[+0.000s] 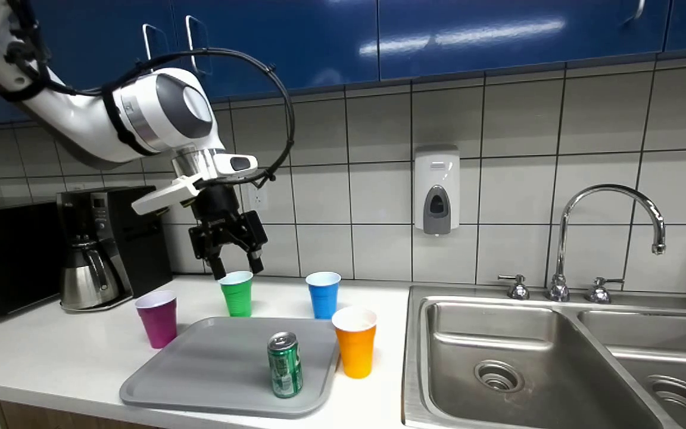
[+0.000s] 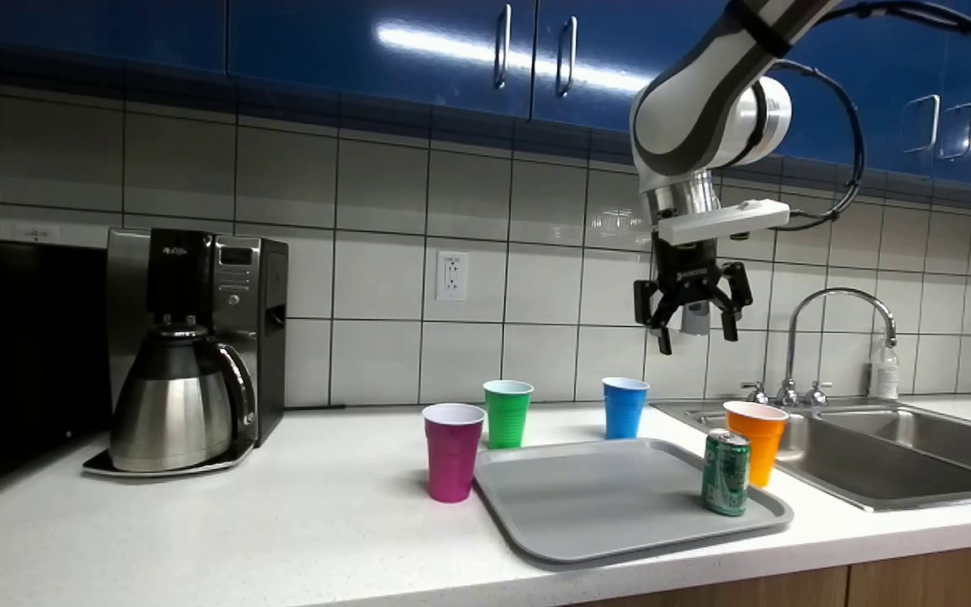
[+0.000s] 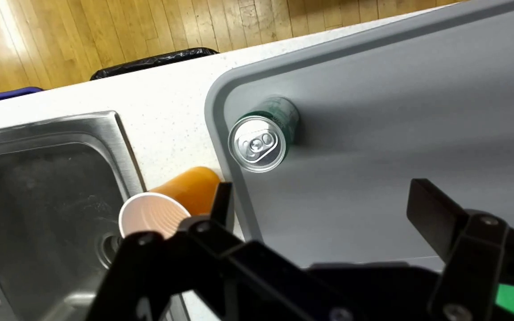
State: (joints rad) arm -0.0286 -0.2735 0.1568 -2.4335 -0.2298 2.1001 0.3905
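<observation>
My gripper (image 1: pixel 237 268) hangs above the grey tray (image 2: pixel 587 497), open, with nothing between its fingers. In the wrist view, the left fingertip (image 3: pixel 225 198) overlaps the orange cup (image 3: pixel 196 191) in the picture. A green can (image 3: pixel 257 143) stands upright on the tray near one corner. The orange cup (image 1: pixel 356 345) is beside the tray, on the sink side. Behind the tray stand a green cup (image 2: pixel 507 415) and a blue cup (image 2: pixel 624 409). A purple cup (image 1: pixel 157 319) is at the tray's other side. The blue cup is hidden in the wrist view.
A coffee maker with a steel carafe (image 2: pixel 174 413) stands against the wall beside a black appliance (image 1: pixel 12 256). The double sink (image 1: pixel 498 339) with its tall faucet (image 1: pixel 563 238) is right by the orange cup. Blue cabinets (image 1: pixel 319 36) hang overhead. A soap dispenser (image 1: pixel 436 190) is wall-mounted.
</observation>
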